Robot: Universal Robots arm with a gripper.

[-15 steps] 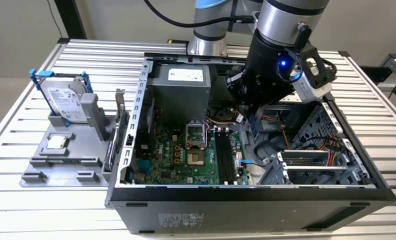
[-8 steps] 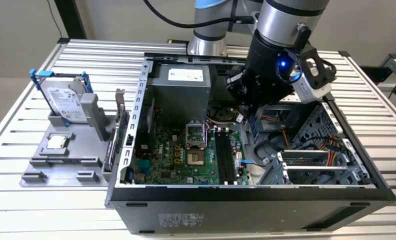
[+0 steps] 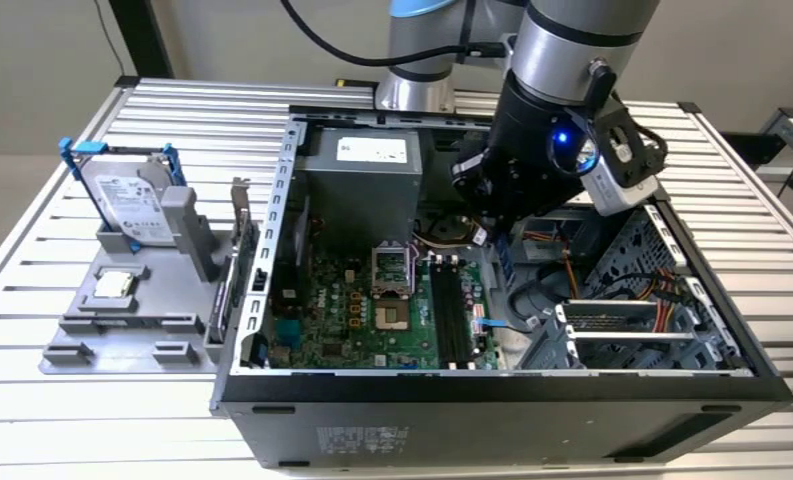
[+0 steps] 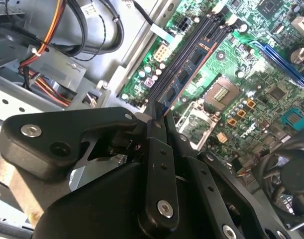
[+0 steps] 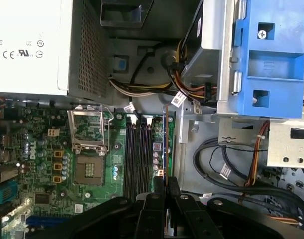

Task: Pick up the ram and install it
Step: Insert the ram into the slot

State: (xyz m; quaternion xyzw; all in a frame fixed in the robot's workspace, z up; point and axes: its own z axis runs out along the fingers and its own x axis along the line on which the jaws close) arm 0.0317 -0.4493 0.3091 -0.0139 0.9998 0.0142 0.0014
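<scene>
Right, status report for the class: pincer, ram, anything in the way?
Pincer shut on the ram. Ram edge-on, alongside the black slots; not seated. No cables across the slots.

Slatted metal table [image 3: 89, 420]: open computer case [image 3: 503, 400], grey parts tray [image 3: 129, 330].

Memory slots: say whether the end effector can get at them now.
Probably yes: the end effector, shut on the ram, hangs beside the black slots, which lie bare; the cables sit off to one side.
</scene>
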